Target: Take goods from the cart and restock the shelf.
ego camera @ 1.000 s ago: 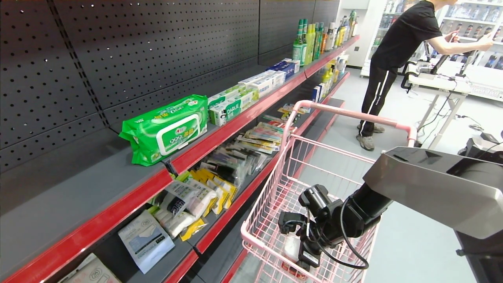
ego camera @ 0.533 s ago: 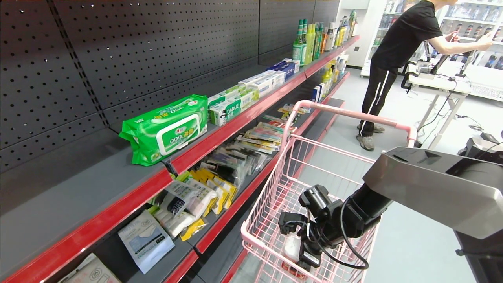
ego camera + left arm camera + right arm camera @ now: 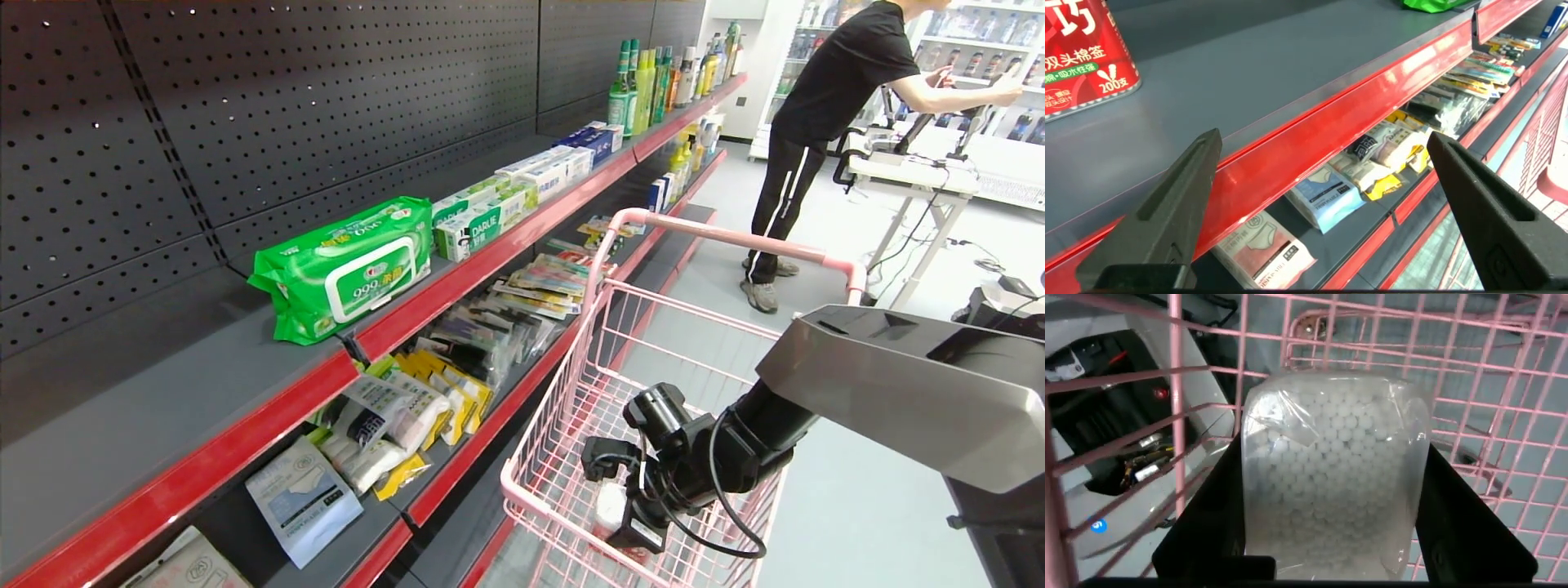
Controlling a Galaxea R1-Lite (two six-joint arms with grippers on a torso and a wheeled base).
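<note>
The right gripper point(image 3: 1333, 498) is clenched on a red can point(image 3: 1335, 433) of white swabs, one finger on each side. It sits low inside the cart point(image 3: 718, 237), near the cart's wall on the robot's side. Left of the cart, the left gripper point(image 3: 1323, 139) hangs released, fingers wide apart, before the shelf point(image 3: 1290, 57) and its red edge. A red can point(image 3: 1082, 49) and green wipes point(image 3: 343, 265) rest on that shelf.

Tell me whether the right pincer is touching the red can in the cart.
Touching. In its wrist view the right pincer clamps the can on both sides.
</note>
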